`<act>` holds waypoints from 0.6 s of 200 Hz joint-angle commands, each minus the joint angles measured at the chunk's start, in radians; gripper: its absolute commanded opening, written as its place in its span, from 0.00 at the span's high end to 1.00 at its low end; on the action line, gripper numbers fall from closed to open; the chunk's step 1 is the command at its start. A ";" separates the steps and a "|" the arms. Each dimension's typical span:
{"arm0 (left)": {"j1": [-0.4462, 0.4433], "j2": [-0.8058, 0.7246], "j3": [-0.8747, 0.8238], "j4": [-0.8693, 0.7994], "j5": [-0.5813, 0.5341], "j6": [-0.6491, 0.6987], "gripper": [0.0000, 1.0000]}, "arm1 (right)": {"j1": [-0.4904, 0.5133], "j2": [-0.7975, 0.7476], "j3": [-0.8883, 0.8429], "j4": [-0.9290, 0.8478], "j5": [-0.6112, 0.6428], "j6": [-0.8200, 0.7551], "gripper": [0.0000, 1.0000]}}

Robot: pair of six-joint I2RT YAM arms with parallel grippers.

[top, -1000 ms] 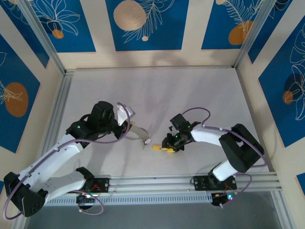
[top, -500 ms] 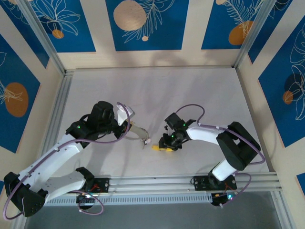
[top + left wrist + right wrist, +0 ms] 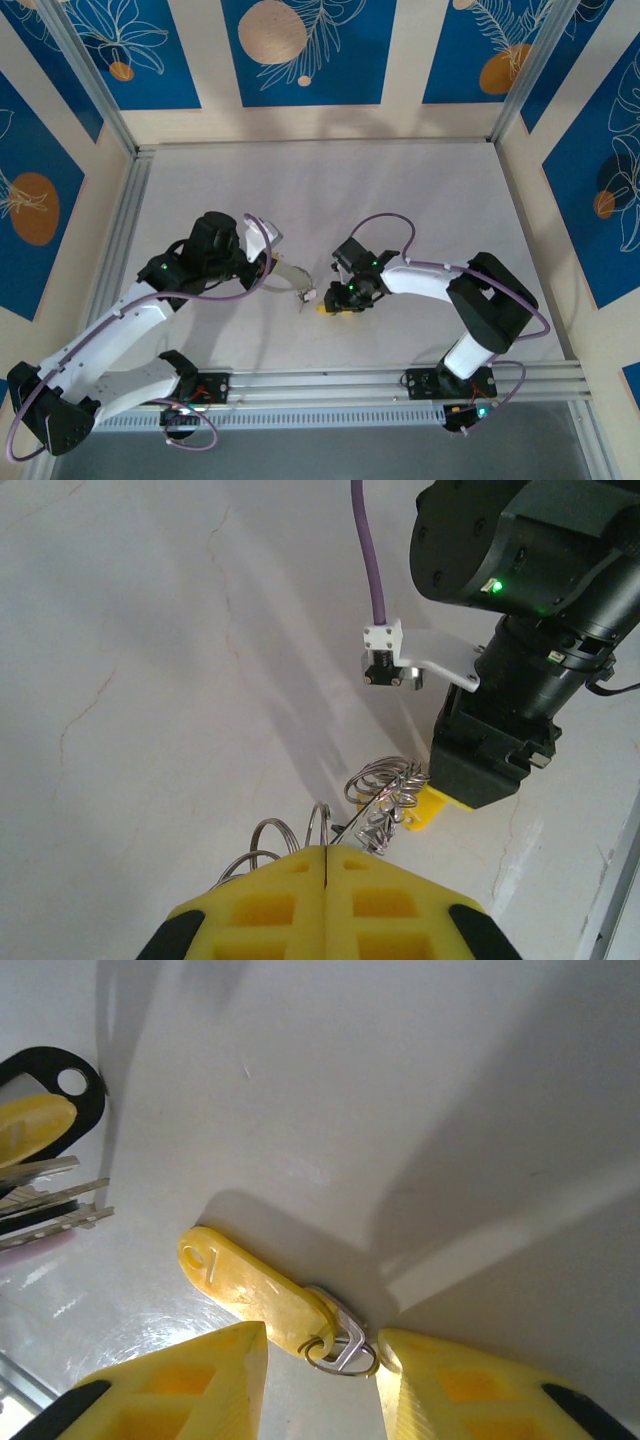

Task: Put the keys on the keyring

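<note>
Key with yellow tag [image 3: 250, 1290] straddled by spread right claw [image 3: 320, 1348], moved leftward, left claw [image 3: 327, 854] pinching keyring [image 3: 272, 825]

We see a yellow tag [image 3: 255, 1295], a black-rimmed tag [image 3: 62, 1088], the grey wire keyring [image 3: 265, 827], yellow pads [image 3: 190, 1380] on the right gripper [image 3: 322, 1358], a purple cable [image 3: 368, 550], and blue wall panels [image 3: 340, 70] with orange discs and white leaf outlines.

arms [image 3: 130, 315] [image 3: 430, 280]: 2 | end effectors [image 3: 327, 852] [image 3: 320, 1345]: 2 | yellow key tag [image 3: 255, 1295]: 1 | black key tag [image 3: 93, 1095]: 1
</note>
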 commanded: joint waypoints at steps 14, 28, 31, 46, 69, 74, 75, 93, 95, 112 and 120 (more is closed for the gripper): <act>0.010 -0.022 0.010 0.046 0.033 -0.010 1.00 | 0.032 0.000 0.026 0.159 0.038 -0.063 0.65; 0.010 -0.021 0.009 0.046 0.034 -0.011 1.00 | 0.037 -0.008 0.022 0.152 0.039 -0.071 0.66; 0.011 -0.022 0.009 0.047 0.034 -0.011 1.00 | 0.038 -0.011 0.020 0.151 0.038 -0.073 0.66; 0.010 -0.023 0.009 0.048 0.035 -0.013 1.00 | 0.042 -0.024 0.009 0.148 0.036 -0.078 0.67; 0.010 -0.023 0.009 0.049 0.038 -0.016 1.00 | 0.048 -0.049 -0.008 0.148 0.034 -0.083 0.67; 0.010 -0.023 0.009 0.049 0.038 -0.016 1.00 | 0.049 -0.055 -0.012 0.150 0.033 -0.084 0.67; 0.011 -0.024 0.008 0.049 0.038 -0.016 1.00 | 0.049 -0.056 -0.013 0.150 0.033 -0.084 0.67; 0.010 -0.023 0.008 0.051 0.039 -0.018 1.00 | 0.050 -0.065 -0.018 0.151 0.034 -0.092 0.68; 0.011 -0.023 0.009 0.051 0.039 -0.019 1.00 | 0.049 -0.065 -0.019 0.151 0.034 -0.093 0.68; 0.010 -0.024 0.008 0.051 0.041 -0.022 1.00 | 0.050 -0.066 -0.023 0.151 0.034 -0.097 0.67; 0.010 -0.025 0.008 0.053 0.040 -0.023 1.00 | 0.053 -0.070 -0.029 0.151 0.035 -0.097 0.68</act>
